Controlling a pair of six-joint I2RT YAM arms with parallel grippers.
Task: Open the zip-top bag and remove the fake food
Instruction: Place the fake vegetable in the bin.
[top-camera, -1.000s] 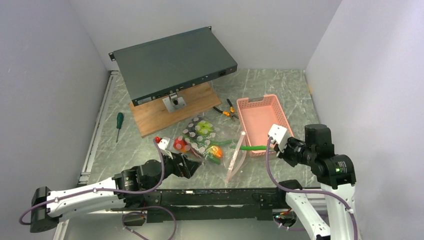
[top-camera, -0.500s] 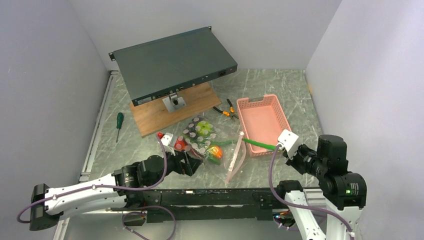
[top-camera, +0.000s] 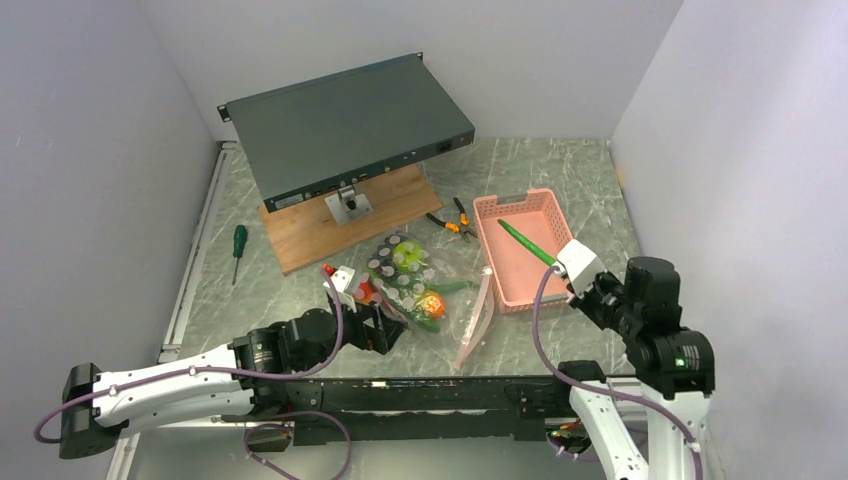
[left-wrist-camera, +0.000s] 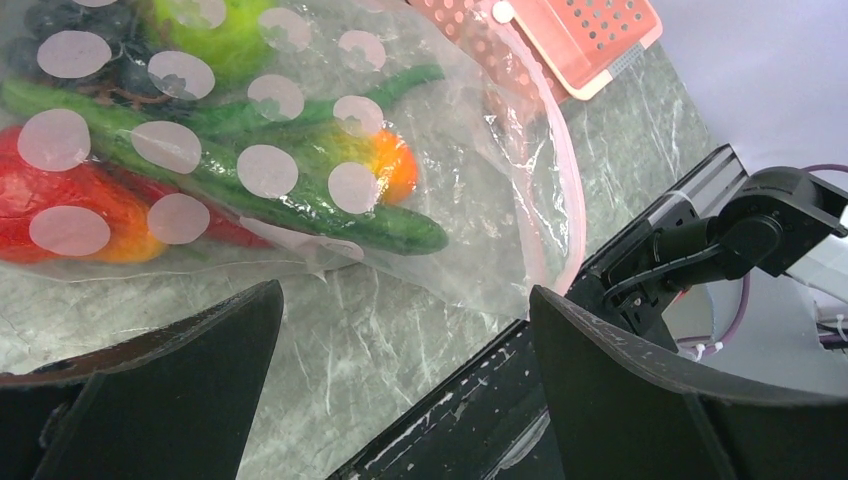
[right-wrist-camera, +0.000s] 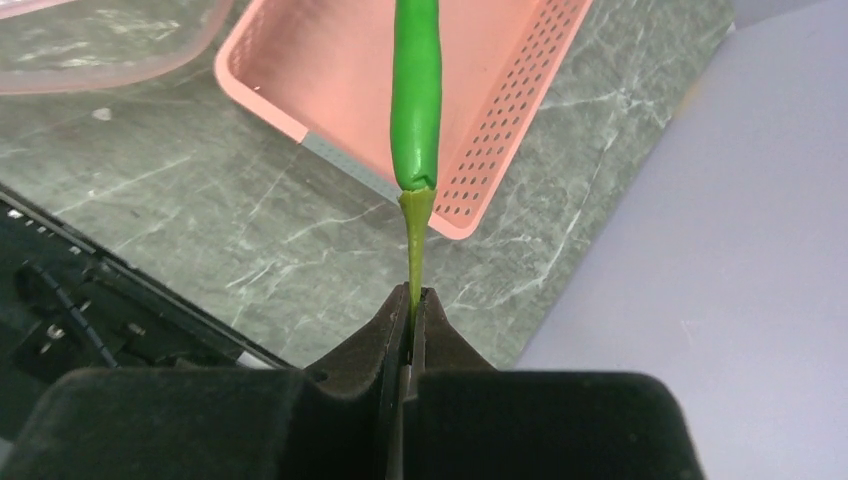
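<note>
Above the pink slotted plastic basket (top-camera: 520, 282), swung the long green plastic pod (top-camera: 527, 243), stem clamped in right gripper (right-wrist-camera: 411, 300), away from the dotted clear zip-top bag (top-camera: 420, 285) left of it, leaving more fake food (left-wrist-camera: 300, 195) inside, with left gripper (left-wrist-camera: 402, 300) agape.

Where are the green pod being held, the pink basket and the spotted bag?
green pod (right-wrist-camera: 416, 90), right wrist view, on its thick green body.
pink basket (top-camera: 513, 196), top external view, on its far rim.
spotted bag (left-wrist-camera: 485, 225), left wrist view, on clear plastic near its mouth.
</note>
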